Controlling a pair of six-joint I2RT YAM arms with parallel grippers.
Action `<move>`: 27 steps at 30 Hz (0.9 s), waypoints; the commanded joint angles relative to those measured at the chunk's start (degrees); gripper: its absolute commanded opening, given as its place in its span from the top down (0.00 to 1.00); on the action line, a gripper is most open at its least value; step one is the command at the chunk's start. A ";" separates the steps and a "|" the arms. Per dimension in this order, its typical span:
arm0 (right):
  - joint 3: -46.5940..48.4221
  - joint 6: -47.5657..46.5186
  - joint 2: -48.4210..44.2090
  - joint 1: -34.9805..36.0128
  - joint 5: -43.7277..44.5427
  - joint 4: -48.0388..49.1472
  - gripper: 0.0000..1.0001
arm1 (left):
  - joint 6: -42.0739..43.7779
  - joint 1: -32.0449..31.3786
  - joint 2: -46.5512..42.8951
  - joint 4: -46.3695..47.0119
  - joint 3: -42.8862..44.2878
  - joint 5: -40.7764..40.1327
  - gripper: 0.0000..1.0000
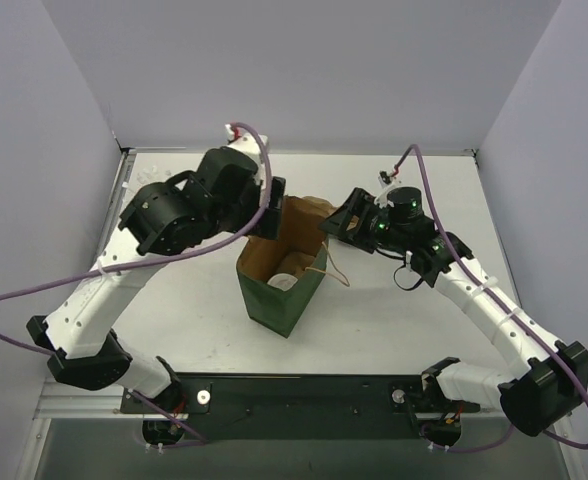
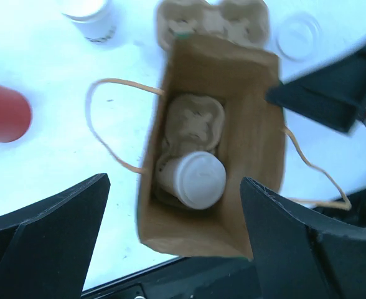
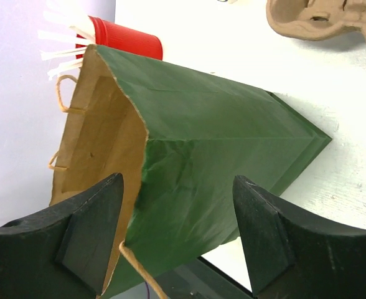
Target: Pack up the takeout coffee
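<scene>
The takeout coffee [image 2: 198, 180] stands upright at the bottom of the green-and-brown paper bag [image 1: 279, 305], lid up, seated at one end of a cardboard cup carrier [image 2: 194, 121] that lies in there with it. To my eye the job is partly done: the cup is packed and nothing is holding it.

The left claw [image 2: 173, 187] hangs over the bag's mouth with its fingers spread wide and nothing between them. The right claw [image 3: 178, 180] sits at the bag's upper edge, its fingers partly apart and straddling a corner of the rim. I can't tell whether it is pinching the paper or only standing around it.

What looks left is a straw, for the left arm to fetch from the red cup; the bag's twine handles [image 2: 102, 124] flop loose over the sides.

The bag stands upright, mouth open, near the middle of a white tabletop [image 1: 374, 320]. Just beyond it lie a second cardboard carrier [image 2: 214, 22] and a loose round lid [image 2: 298, 37]. A white cup [image 2: 89, 15] and a red cup of white straws [image 3: 124, 40] stand off to the bag's side.

Plain pale walls [image 1: 324, 70] close in the back and both sides.
</scene>
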 commanded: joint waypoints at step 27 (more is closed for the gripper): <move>9.26 -3.97 -10.70 -2.32 3.49 -9.81 0.24 | 4.27 36.95 15.08 31.07 -10.08 -5.38 0.39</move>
